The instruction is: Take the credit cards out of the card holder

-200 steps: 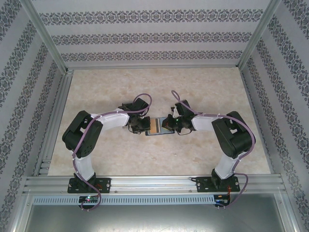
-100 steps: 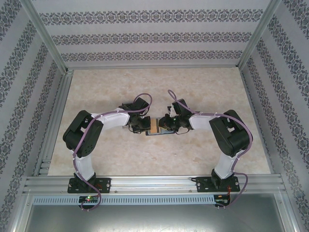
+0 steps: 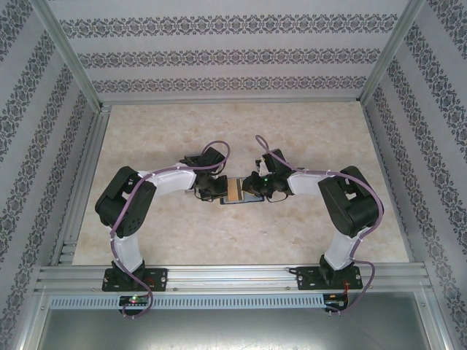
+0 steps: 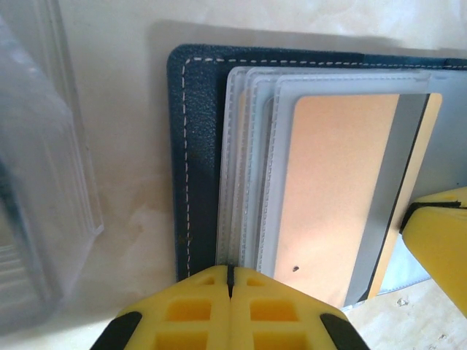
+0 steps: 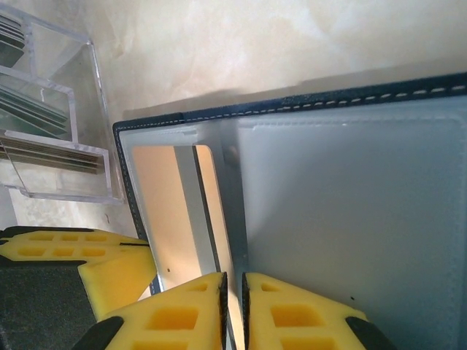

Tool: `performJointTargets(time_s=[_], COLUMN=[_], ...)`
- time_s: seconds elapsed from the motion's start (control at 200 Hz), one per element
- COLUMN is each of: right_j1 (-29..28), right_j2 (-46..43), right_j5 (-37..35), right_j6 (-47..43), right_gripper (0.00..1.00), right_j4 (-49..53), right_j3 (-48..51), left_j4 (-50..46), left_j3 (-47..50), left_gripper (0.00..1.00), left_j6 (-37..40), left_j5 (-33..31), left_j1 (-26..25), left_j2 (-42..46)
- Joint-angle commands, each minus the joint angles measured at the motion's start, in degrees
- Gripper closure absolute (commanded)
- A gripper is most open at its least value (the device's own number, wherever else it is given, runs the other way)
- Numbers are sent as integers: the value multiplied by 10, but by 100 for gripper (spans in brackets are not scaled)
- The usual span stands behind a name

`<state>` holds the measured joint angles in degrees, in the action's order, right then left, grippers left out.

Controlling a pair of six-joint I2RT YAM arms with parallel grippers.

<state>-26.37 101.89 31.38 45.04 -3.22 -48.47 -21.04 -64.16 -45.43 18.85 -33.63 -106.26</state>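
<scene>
Left gripper (image 4: 230,275) closed at card holder (image 4: 195,146) edge; right gripper (image 5: 233,284) slightly open at its clear pocket (image 5: 350,204)

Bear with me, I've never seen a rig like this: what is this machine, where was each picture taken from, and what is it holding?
Two robot arms are bolted at a table's near edge. The wide picture looks down from above and behind; the other two come from a camera on each wrist, so the yellow blocks are that arm's tool. On the table lies an open dark card holder with a tan card in a clear sleeve, beside a clear plastic stand. The left tool is shut at the holder's edge; the right tool is open a slit at a sleeve edge.
</scene>
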Motion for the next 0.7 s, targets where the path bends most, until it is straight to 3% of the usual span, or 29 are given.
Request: performJointTargets(time_s=[0.0,0.33,0.44,0.515,0.694], right_j1=[3,-6,-6,-5,4], right_j2=[0,25,26,26,-1], right_j5=[-1,24,21,22,2], right_j6=[-9,-1,-1,-1,-6], right_gripper=[83,80,89,100,100], right_j4=[0,-19,-18,-17,-6], right_j3=[6,0,0,2,15], left_j4=[-34,-31,-30,-31,-34], left_j3=[-5,-6,-6,-7,-5], left_gripper=[100,100,100,100,100], left_j6=[7,9,8,9,10], left_j5=[0,5,5,6,2], left_j1=[2,1,1,1,1], left_j2=[-19,-20,-20,-20,-19])
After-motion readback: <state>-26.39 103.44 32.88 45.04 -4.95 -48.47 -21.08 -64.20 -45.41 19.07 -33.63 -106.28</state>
